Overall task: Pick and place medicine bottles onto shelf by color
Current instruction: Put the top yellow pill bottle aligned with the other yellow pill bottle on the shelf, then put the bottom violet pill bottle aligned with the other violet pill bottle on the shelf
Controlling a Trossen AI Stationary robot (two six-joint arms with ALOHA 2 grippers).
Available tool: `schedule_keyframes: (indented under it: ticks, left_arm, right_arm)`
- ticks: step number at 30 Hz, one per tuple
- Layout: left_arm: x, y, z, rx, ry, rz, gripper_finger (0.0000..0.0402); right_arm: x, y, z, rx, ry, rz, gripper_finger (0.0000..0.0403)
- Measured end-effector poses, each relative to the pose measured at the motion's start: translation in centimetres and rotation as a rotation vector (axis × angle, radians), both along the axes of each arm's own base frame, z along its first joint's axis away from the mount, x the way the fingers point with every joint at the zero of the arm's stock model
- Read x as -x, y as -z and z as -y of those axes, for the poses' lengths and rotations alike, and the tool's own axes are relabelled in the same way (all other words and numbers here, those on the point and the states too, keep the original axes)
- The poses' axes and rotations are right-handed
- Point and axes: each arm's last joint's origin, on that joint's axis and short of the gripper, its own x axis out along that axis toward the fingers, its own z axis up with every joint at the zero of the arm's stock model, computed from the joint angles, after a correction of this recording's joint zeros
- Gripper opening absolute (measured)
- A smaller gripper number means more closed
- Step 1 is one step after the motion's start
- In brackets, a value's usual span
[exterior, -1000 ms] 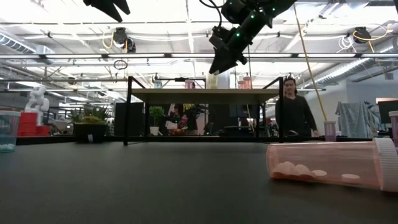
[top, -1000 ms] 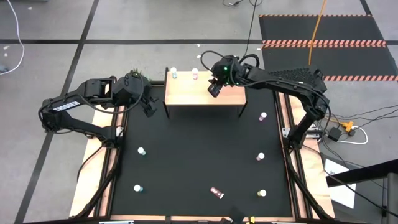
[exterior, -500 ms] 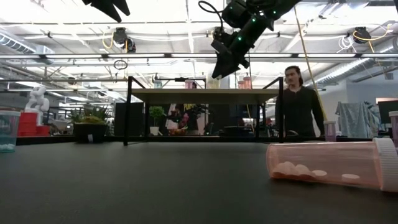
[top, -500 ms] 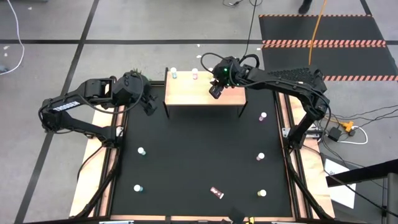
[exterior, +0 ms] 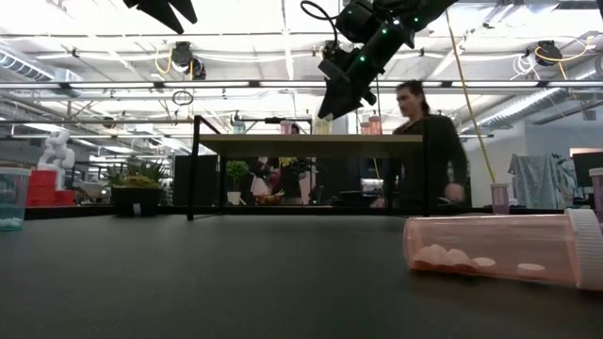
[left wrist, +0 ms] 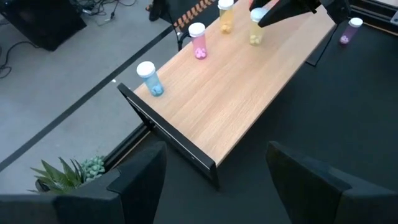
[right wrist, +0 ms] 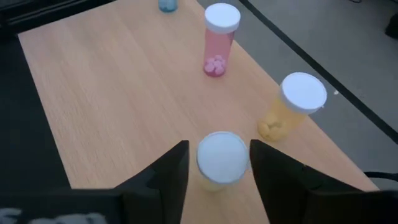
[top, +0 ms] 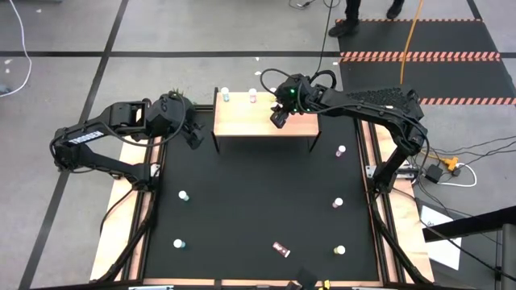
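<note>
The wooden shelf [top: 242,125] stands at the table's far side. A blue bottle [left wrist: 149,78], a pink one [left wrist: 198,40] and a yellow one [left wrist: 226,15] stand upright along its far edge. A second yellow bottle [right wrist: 222,158] stands on its base on the shelf top. My right gripper [right wrist: 219,155] is open just above the shelf, a finger on either side of that bottle's white cap with slim gaps. My left gripper [left wrist: 214,186] hangs open in the air off the shelf's left end, holding nothing.
Several more bottles stand scattered on the black table: [top: 184,196], [top: 178,242], [top: 338,203], [top: 340,250], [top: 342,151]. A pink one [exterior: 499,250] lies on its side near the front edge. A small potted plant [left wrist: 68,174] sits by the shelf's left end. A person [exterior: 424,141] walks beyond the table.
Both arms have kept their places. Behind the table a person has walked across, and now shows partly behind the shelf's right leg in the low view.
</note>
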Motion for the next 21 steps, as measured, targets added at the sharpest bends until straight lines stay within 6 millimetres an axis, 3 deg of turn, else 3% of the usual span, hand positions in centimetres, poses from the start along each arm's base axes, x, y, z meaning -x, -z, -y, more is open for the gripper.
schedule_keyframes:
  ticks: [7, 10, 16, 21]
  left_arm:
    - [0.0, 0.0, 0.0, 0.004, -0.003, 0.001, 0.0273]
    - [0.1, 0.1, 0.0, 0.012, -0.010, -0.002, 0.0273]
    - [0.1, 0.2, 0.1, 0.051, -0.030, 0.013, 0.0273]
    - [-1.1, -0.1, -0.1, 0.042, -0.019, 0.078, 0.0273]
  right_arm:
    - [-0.1, -0.3, 0.1, 0.009, 0.010, 0.033, 0.0219]
    - [0.3, -1.3, -0.1, 0.014, 0.027, 0.078, 0.0228]
    - [3.6, -6.4, -2.3, 0.061, 0.010, 0.197, 0.0223]
    - [7.0, -10.8, -5.9, -0.015, -0.242, 0.377, 0.0214]
